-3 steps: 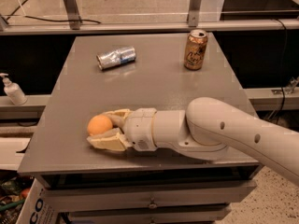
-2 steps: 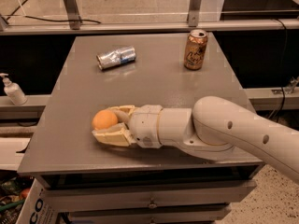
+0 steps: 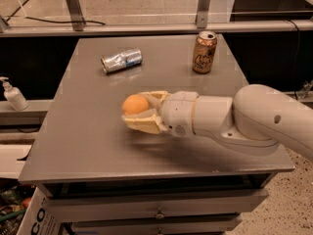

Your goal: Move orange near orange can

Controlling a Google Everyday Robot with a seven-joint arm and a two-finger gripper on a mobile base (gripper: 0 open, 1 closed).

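Observation:
The orange (image 3: 135,104) is a small round fruit held between the cream fingers of my gripper (image 3: 139,109), above the middle of the grey table (image 3: 88,131). The gripper is shut on it and reaches in from the right on a thick white arm. The orange can (image 3: 204,52) stands upright at the back right of the table, well apart from the orange, up and to the right of it.
A dented silver and blue can (image 3: 121,60) lies on its side at the back left. A white pump bottle (image 3: 13,95) stands on a ledge left of the table. A metal rail runs behind the table. Drawers sit below the front edge.
My gripper has carried the orange to the right and toward the back, from the front left of the table to its middle.

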